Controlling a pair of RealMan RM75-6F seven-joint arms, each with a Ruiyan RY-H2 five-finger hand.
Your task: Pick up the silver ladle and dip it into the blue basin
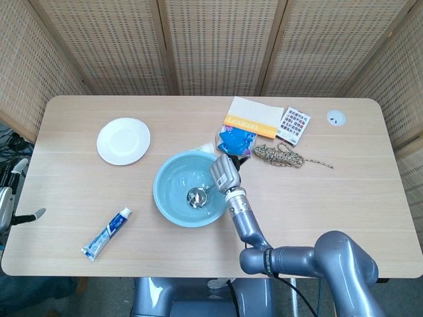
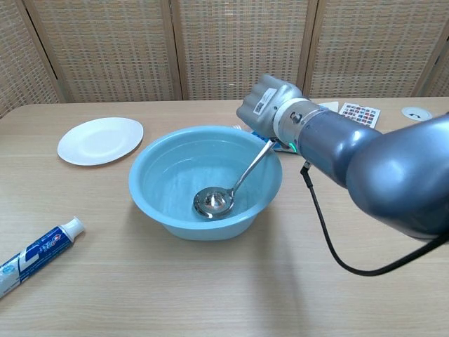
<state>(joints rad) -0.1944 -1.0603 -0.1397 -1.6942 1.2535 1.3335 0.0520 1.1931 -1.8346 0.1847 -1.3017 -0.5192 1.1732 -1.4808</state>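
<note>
The blue basin (image 1: 173, 203) (image 2: 161, 203) stands mid-table with water in it. The silver ladle (image 1: 196, 195) (image 2: 214, 201) has its bowl down on the basin's bottom, and its handle slants up over the right rim. My right hand (image 1: 225, 172) (image 2: 265, 105) grips the handle's top end just beyond that rim. The fingers are hidden behind the back of the hand in both views. My left hand is in the head view only, at the left edge.
A white plate (image 1: 123, 140) (image 2: 99, 140) lies at the left, a toothpaste tube (image 1: 106, 233) (image 2: 36, 249) near the front left. Behind the basin lie a blue packet (image 1: 236, 140), a yellow-edged book (image 1: 254, 117), a card (image 1: 293, 125) and a rope bundle (image 1: 283, 156).
</note>
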